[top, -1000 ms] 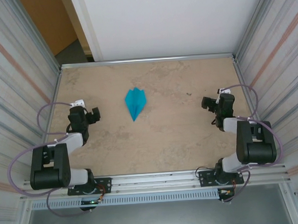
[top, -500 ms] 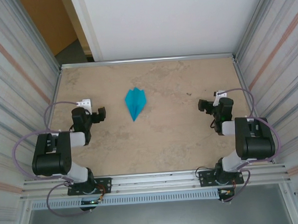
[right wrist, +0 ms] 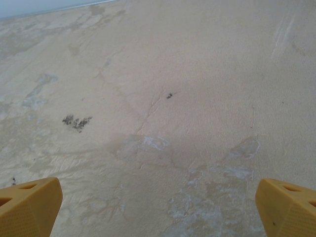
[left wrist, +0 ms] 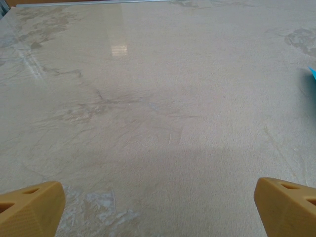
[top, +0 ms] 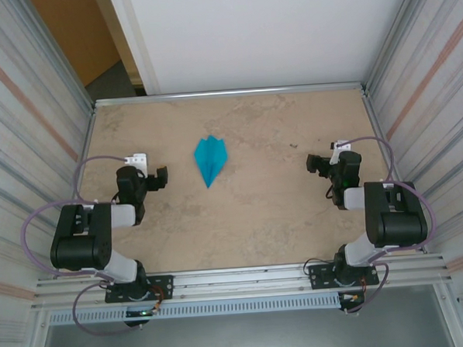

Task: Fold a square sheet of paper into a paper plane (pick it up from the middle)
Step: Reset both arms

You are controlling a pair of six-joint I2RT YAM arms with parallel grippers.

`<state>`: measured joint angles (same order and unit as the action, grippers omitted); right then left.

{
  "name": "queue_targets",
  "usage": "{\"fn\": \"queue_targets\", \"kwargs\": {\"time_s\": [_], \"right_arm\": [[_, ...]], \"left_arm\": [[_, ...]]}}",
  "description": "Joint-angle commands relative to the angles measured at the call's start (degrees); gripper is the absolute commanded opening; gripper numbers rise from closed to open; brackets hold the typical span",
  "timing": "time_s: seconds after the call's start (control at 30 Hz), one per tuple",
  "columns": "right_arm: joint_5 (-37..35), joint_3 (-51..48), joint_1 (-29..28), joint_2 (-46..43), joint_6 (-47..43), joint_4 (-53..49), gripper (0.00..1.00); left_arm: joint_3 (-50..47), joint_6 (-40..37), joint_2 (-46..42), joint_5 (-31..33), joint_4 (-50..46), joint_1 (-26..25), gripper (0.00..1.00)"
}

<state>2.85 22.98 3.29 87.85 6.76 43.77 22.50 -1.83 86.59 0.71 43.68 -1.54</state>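
Top external: the plane [top: 210, 159] lies on our desk [top: 257, 219].
Our left hand [top: 157, 178] and right hand [top: 316, 163] gape wide, empty.

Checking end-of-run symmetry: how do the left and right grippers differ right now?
The left gripper sits nearer the paper plane than the right gripper does. The left gripper's wrist view catches a teal edge of the plane at its right border, while the right gripper's looks onto stained table. Shared: both are open, empty and off the plane, one on each side of it.
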Motion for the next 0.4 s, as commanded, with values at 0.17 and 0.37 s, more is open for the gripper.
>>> {"fn": "queue_targets", "kwargs": {"time_s": [0.17,0.37], "right_arm": [[-1.00,0.75,-0.29,0.57,-1.68,1.46,0.99],[-0.96,0.60,-0.28,0.48,-1.68,1.53,0.99]], "left_arm": [[1.61,-1.46,0.57,0.91,1.02,-0.09,0.99],[1.49,-1.39,0.35,0.03,1.14,0.23,0.99]]}}
